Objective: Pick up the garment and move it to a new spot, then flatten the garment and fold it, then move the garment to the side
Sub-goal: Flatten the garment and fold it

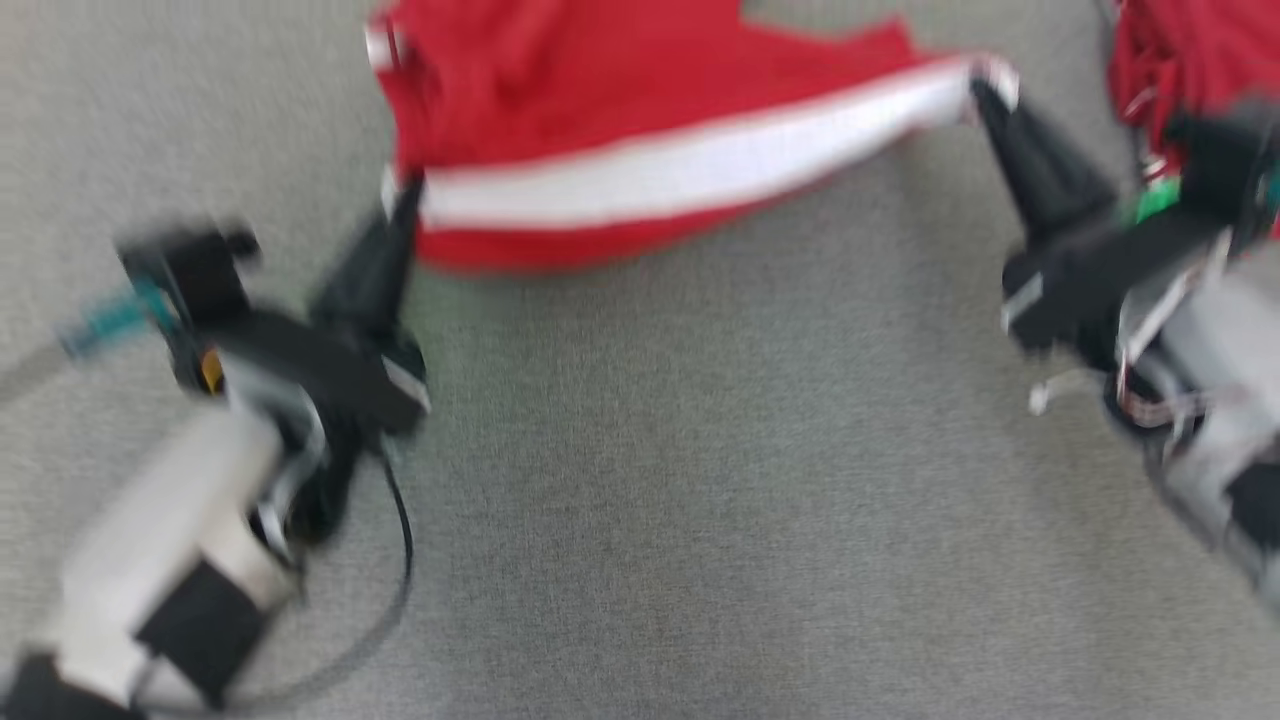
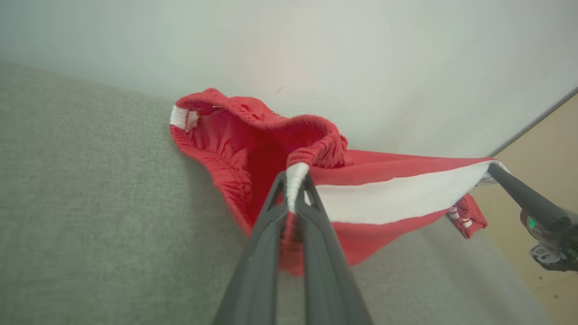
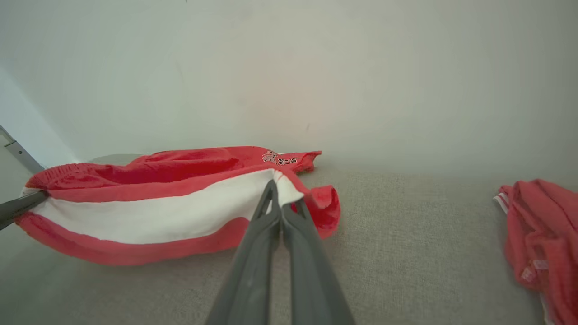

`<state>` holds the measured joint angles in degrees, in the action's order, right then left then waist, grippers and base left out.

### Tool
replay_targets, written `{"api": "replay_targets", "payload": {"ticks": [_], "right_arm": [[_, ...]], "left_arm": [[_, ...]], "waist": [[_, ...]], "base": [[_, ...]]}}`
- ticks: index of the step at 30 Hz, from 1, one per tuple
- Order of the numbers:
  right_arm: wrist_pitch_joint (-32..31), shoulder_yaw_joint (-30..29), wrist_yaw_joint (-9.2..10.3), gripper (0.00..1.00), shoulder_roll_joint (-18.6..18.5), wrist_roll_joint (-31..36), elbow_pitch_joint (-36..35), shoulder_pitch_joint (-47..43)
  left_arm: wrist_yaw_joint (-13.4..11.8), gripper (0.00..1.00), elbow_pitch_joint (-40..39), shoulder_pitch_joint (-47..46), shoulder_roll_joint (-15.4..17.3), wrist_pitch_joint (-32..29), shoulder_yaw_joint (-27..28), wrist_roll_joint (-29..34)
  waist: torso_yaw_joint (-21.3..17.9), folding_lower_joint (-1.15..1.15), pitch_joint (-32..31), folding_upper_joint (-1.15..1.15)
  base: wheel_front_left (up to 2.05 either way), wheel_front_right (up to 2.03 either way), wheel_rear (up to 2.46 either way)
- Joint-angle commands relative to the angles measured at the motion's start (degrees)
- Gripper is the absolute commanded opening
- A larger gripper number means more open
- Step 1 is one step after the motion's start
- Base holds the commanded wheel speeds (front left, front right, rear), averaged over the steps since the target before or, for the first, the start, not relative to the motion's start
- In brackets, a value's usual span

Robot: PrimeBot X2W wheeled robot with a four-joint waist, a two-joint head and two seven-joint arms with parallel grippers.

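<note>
The garment [image 1: 620,110] is a pair of red shorts with a broad white side stripe, stretched across the far part of the grey cloth surface. My left gripper [image 1: 405,195] is shut on its elastic waistband end, where the white stripe [image 2: 295,178] meets the band. My right gripper [image 1: 985,85] is shut on the hem end of the same stripe [image 3: 282,185]. The stripe runs taut between the two grippers, and the lower edge of the garment [image 3: 135,253] hangs just above or on the surface. The head view is blurred.
Another red garment [image 1: 1180,60] lies bunched at the far right, also seen as a red heap [image 3: 537,234] in the right wrist view. The grey cloth surface [image 1: 700,480] spreads wide in front. A pale wall [image 3: 289,67] stands behind it.
</note>
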<state>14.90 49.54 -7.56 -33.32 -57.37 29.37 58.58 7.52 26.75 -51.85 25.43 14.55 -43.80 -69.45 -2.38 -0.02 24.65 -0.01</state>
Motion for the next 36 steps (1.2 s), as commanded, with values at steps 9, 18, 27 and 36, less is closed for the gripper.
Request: {"api": "replay_targets", "payload": {"ticks": [9,18,27,36], "right_arm": [[0.3,-8.4,0.17,0.00,-1.8,2.6,-8.7,-27.6],[0.3,-14.6,0.17,0.00,-1.0,5.7,-12.5,-46.4],[-2.0,-19.4,0.17,0.00,0.5,7.1,-16.8,-58.9],[-5.9,-26.1,0.17,0.00,2.6,9.9,-21.7,-67.4]], "left_arm": [[-2.2,0.00,-9.9,23.0,-0.9,0.6,2.7,8.3],[-3.9,0.00,-14.3,39.7,-4.0,0.6,5.8,14.2],[-3.7,0.00,-16.2,49.0,-4.5,0.6,8.0,17.1],[-3.1,0.00,-17.2,52.9,-5.6,0.6,7.7,18.6]], "waist": [[-0.3,0.02,-13.8,0.01],[0.0,0.02,-19.7,0.01],[0.2,0.02,-23.2,0.01],[1.2,0.02,-23.5,0.01]], "base": [[0.00,0.00,0.00],[0.00,0.00,0.00],[0.00,0.00,0.00],[0.00,0.00,0.00]]}}
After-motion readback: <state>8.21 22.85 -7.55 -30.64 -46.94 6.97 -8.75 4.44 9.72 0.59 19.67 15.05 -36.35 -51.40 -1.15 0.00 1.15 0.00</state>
